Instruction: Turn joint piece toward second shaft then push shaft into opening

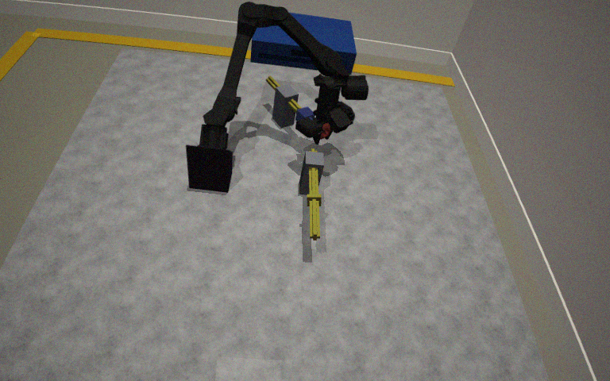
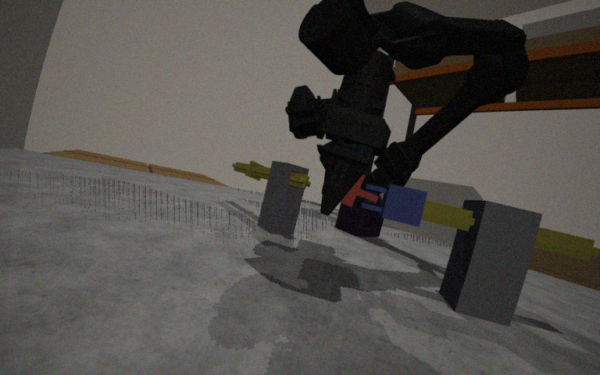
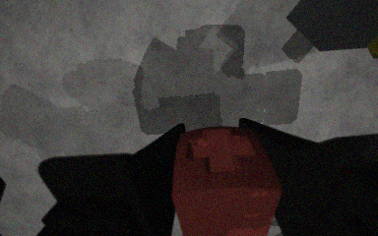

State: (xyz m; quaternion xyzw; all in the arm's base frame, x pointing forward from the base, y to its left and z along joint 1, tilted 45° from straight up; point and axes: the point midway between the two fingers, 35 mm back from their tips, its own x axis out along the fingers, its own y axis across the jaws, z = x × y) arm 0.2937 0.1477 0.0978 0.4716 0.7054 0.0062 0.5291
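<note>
The red joint piece is held between the fingers of my gripper, which is shut on it. A cross-shaped opening shows in its end in the wrist view. Blue hinge part sits on the end of the yellow fixed shaft, which runs through the first grey block. The yellow second shaft passes through the second grey block; its tip is apart from the joint piece. I cannot tell whether the opening lines up with it.
The arm's black base stands left of the blocks in the top view. A blue box is at the back, behind the arm. The second shaft has a yellow collar between the second block and its far end.
</note>
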